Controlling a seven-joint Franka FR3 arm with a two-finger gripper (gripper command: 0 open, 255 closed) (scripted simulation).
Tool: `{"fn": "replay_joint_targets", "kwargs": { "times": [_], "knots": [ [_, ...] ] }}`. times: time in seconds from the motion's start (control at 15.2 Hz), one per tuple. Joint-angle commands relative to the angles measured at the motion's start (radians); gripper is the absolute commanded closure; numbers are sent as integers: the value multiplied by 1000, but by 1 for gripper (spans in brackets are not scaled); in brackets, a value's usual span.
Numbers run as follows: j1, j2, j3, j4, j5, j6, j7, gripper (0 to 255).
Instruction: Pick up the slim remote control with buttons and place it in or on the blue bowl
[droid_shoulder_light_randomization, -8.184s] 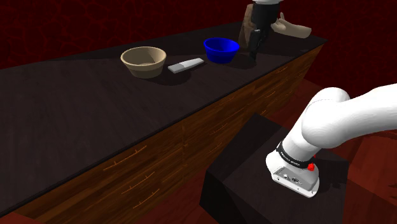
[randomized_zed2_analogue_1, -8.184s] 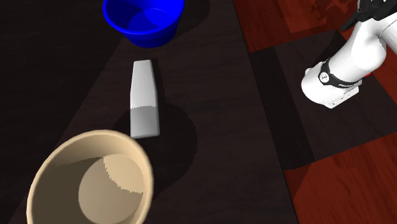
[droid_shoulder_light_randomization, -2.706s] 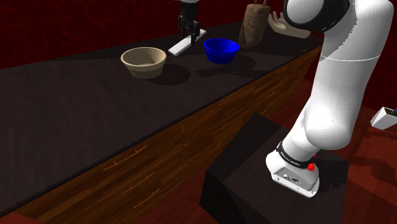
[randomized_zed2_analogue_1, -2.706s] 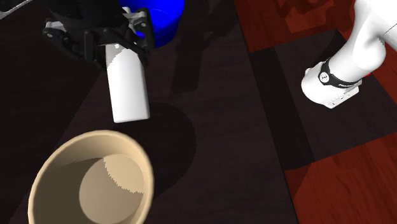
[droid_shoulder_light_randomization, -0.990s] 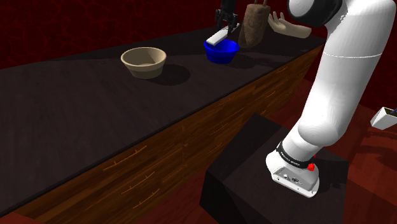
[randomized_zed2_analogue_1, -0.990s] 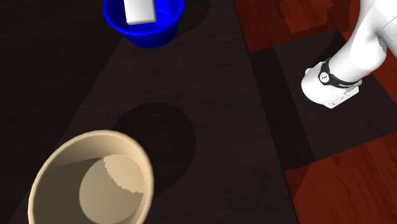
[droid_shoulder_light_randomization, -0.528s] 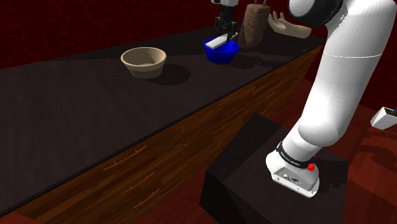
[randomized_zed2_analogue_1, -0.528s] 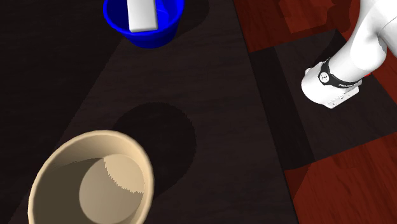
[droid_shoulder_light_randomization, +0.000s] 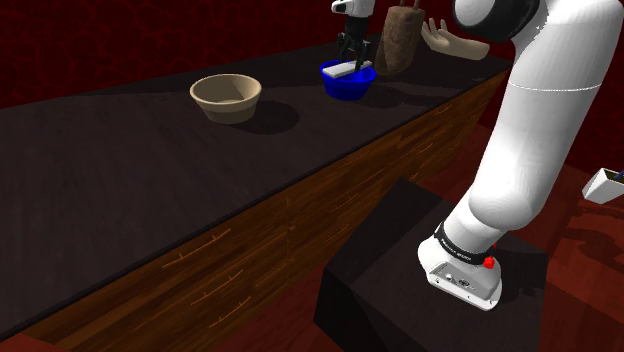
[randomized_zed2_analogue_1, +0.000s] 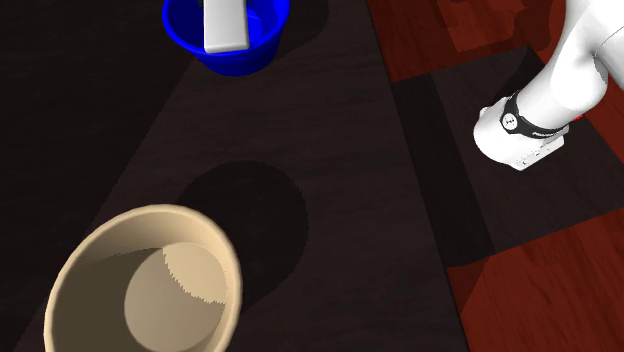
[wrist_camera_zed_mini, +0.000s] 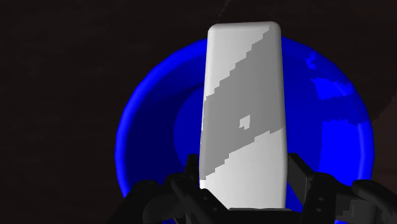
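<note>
**Remote clamped in my jaws above the blue bowl**

My gripper is closed on the remote control, a plain slab in pale grey and white. My two fingers press against its long sides near one end. The remote hangs over the blue bowl, and in the second exterior view its free end lies inside the rim's outline. I cannot tell whether it touches the bowl. The bowl stands on the dark counter, toward its far end in the shoulder view and near the long edge that faces my stand. A tan bowl sits well apart from it along the counter. At the counter's far end, beyond the blue bowl, are a brown shape and a pale hand-shaped thing
</note>
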Motion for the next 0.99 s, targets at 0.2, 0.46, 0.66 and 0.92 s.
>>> {"fn": "replay_joint_targets", "kwargs": {
  "times": [0.2,0.46,0.66,0.92],
  "knots": [
    [1,2,1,-1,1,1,0,0],
    [1,2,1,-1,1,1,0,0],
    [-5,0,-2,98,-2,-99,3,0],
    [-7,3,-3,127,-1,-127,3,0]
  ]
}}
